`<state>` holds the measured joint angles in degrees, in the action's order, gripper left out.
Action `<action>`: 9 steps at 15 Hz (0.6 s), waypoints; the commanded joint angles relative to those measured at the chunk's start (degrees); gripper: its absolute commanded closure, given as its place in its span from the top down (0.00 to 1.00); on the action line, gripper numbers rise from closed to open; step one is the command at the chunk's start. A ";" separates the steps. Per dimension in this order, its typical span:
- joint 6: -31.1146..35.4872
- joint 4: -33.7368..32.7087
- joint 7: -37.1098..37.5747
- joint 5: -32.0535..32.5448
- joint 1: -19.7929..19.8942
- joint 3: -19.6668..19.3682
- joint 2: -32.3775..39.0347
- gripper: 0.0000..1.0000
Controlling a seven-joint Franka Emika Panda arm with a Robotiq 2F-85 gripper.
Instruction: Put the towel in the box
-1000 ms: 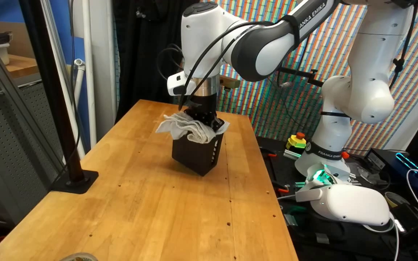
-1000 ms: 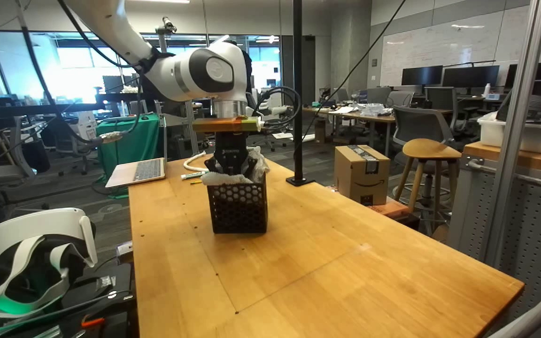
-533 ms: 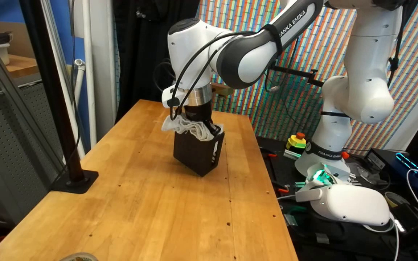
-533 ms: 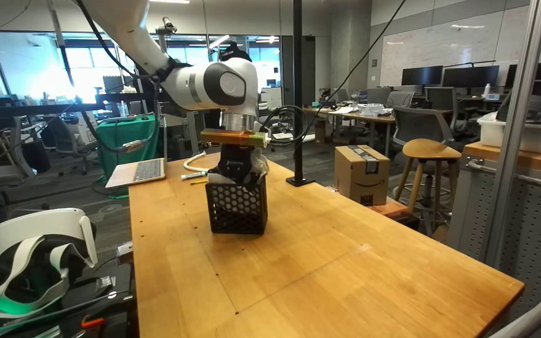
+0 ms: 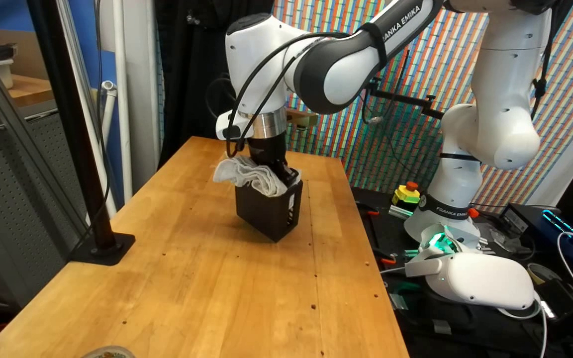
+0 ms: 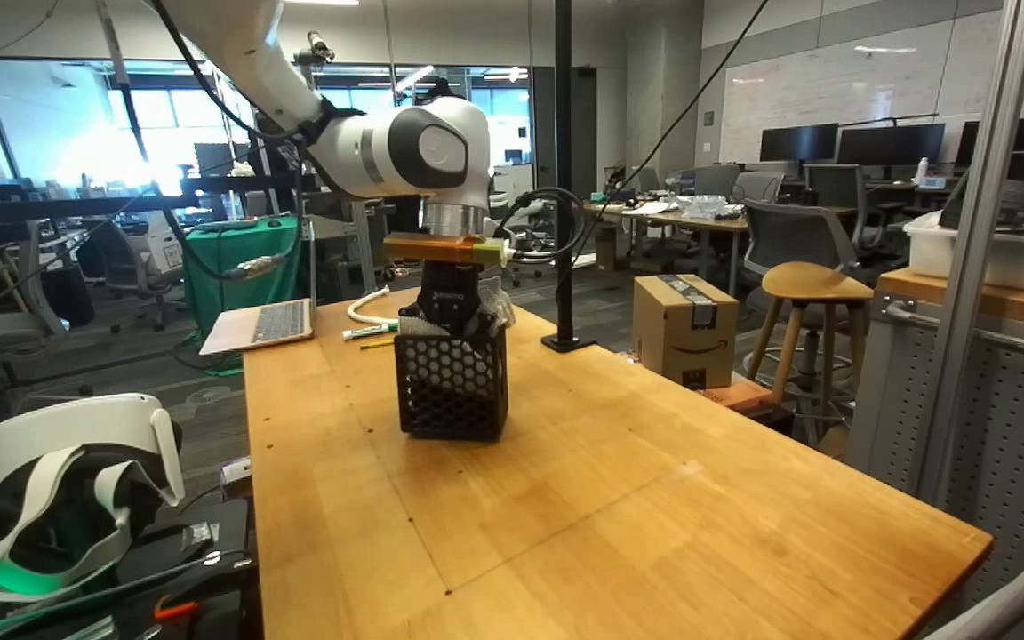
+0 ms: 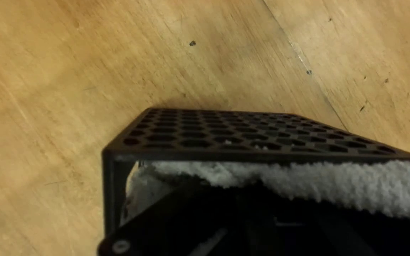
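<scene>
A black box (image 5: 266,211) with honeycomb holes stands upright on the wooden table in both exterior views (image 6: 454,382). A whitish towel (image 5: 254,176) is bunched in its mouth. Some of it lies inside behind the holes, and folds hang over the rim. My gripper (image 5: 286,178) points down into the box among the folds. In the wrist view the towel (image 7: 333,181) lies between the box's holed wall (image 7: 208,133) and my dark gripper (image 7: 226,183). Its fingers converge and are part open in the towel; the fingertips are hidden in shadow and cloth.
A black post base (image 5: 102,251) stands by the table edge. A laptop (image 6: 272,324), a marker (image 6: 370,331) and a white tube (image 6: 370,307) lie at the table's end. A round object (image 5: 110,353) is cut off at the frame bottom.
Over the second my gripper moved down and sideways, pressing the towel deeper into the box. In the last half second it rose slightly; the towel and box shifted a little with it.
</scene>
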<state>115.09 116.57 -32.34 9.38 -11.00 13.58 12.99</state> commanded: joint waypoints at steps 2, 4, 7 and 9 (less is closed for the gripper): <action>0.93 -1.58 0.89 -0.85 -0.41 0.95 -4.72 0.17; 1.26 -2.21 1.18 -0.50 -0.83 1.13 -5.86 0.17; 1.63 -2.72 1.45 -0.40 -1.39 1.36 -7.11 0.17; 2.03 -2.70 1.65 -0.32 -1.72 1.45 -7.83 0.17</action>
<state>116.25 114.22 -31.51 9.34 -12.19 14.92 6.49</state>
